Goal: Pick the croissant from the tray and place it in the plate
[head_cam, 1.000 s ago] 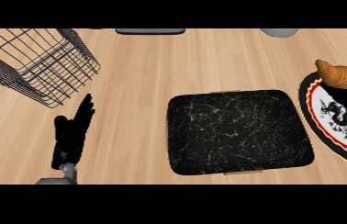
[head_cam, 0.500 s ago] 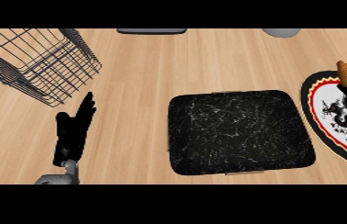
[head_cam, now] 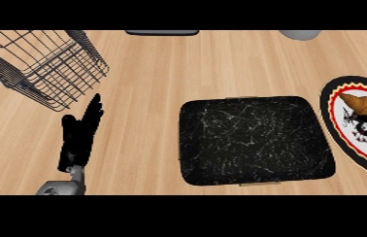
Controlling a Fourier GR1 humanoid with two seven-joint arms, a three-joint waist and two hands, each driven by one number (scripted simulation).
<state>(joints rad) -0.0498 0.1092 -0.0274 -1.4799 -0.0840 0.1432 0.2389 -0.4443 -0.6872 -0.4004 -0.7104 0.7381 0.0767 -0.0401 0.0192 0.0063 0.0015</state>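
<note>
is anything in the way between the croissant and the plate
Nothing visible does: the croissant is already over the plate at the view's right edge, beside the black tray. The left hand rests open far off at the left.

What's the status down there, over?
Left hand open, resting lower left; right hand out of view. Brown croissant over black-rimmed round plate, off black marbled tray. Black wire basket apart, upper left.

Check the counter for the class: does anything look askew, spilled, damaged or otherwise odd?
Nothing stands out. The croissant is over the plate at the view's right edge, the black tray sits flat mid-counter, the wire basket looks undamaged, and the left hand rests open at lower left.
</note>
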